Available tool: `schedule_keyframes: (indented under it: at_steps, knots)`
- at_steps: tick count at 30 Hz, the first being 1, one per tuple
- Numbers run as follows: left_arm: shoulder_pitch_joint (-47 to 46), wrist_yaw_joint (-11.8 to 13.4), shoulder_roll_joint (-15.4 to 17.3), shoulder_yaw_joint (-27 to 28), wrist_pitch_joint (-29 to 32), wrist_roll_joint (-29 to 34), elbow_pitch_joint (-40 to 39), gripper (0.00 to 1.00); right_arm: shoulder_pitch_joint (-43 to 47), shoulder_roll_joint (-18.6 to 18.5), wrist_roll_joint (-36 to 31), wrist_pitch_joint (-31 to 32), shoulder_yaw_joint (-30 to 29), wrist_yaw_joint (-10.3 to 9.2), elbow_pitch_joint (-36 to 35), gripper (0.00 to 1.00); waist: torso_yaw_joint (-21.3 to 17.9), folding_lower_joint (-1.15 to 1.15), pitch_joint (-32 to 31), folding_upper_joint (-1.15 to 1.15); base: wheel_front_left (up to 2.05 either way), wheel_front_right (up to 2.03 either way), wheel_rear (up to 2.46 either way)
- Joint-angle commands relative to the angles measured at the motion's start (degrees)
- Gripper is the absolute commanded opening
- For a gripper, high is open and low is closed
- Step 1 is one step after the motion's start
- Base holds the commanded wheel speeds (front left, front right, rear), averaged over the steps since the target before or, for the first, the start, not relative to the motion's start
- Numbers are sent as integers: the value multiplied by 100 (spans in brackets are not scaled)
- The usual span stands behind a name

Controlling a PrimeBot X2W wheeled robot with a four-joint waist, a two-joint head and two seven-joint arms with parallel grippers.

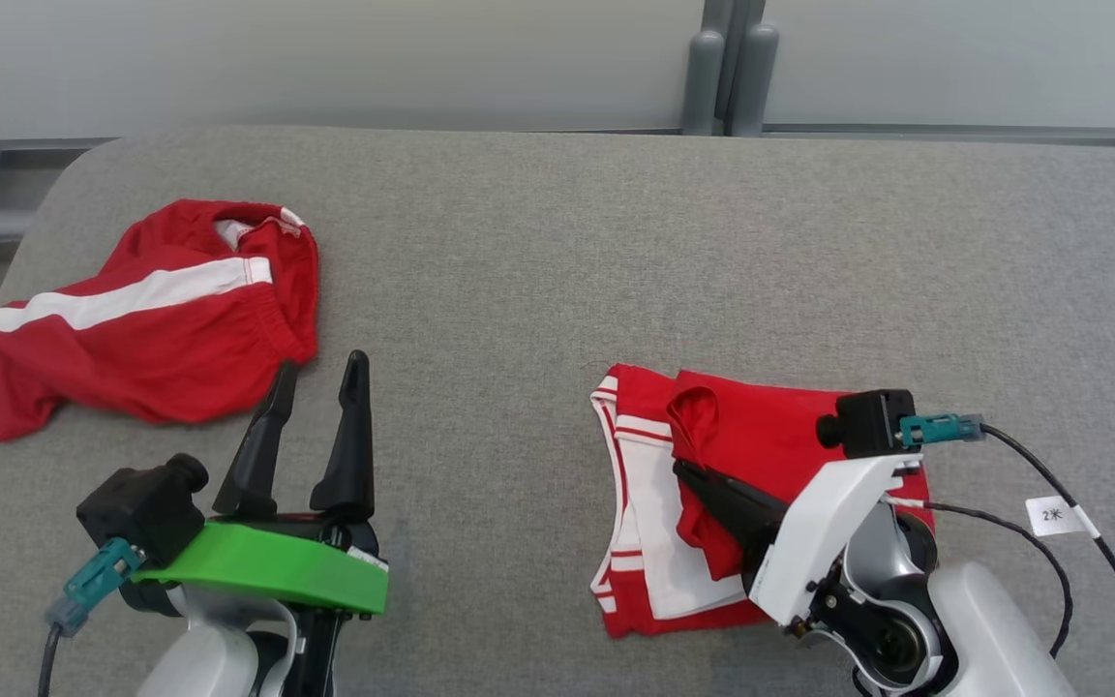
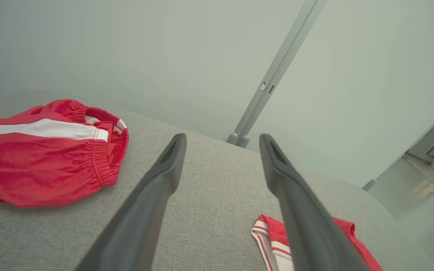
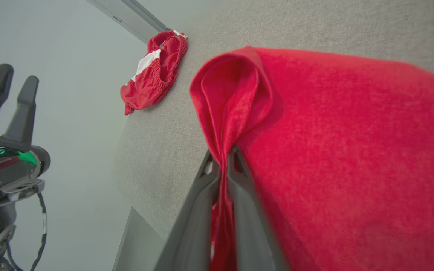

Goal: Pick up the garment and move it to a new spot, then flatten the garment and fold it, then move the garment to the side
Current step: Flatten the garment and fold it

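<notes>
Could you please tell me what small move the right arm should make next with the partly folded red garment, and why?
Probably lay the held flap down on the garment and let go. The right gripper is shut, its fingers pinching a raised fold of the red cloth, and the piece is only partly folded. The left gripper is open, off by the crumpled shorts.

One small white cable tag, black print: "2米"
</notes>
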Motion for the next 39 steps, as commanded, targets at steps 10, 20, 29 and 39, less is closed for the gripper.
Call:
schedule_keyframes:
  at_steps: [10,20,29,39]
  knots:
    - [-134,-66,-51,-33,-50,-43,80,100,-655,-8,-191,-665,228,4,1413,0,248,0,45,62,0,0,0]
    - [-148,-64,-85,-29,-96,-55,114,100,-994,-8,38,-964,667,4,1792,100,213,0,82,62,0,0,0]
    - [-138,-44,-85,-77,-102,-18,128,100,-1080,-13,123,-1429,416,4,1019,100,106,0,49,62,0,0,0]
    - [-84,-16,-151,-245,-68,55,128,100,-693,-138,-1057,-1716,-702,4,253,100,-95,0,36,62,0,0,0]
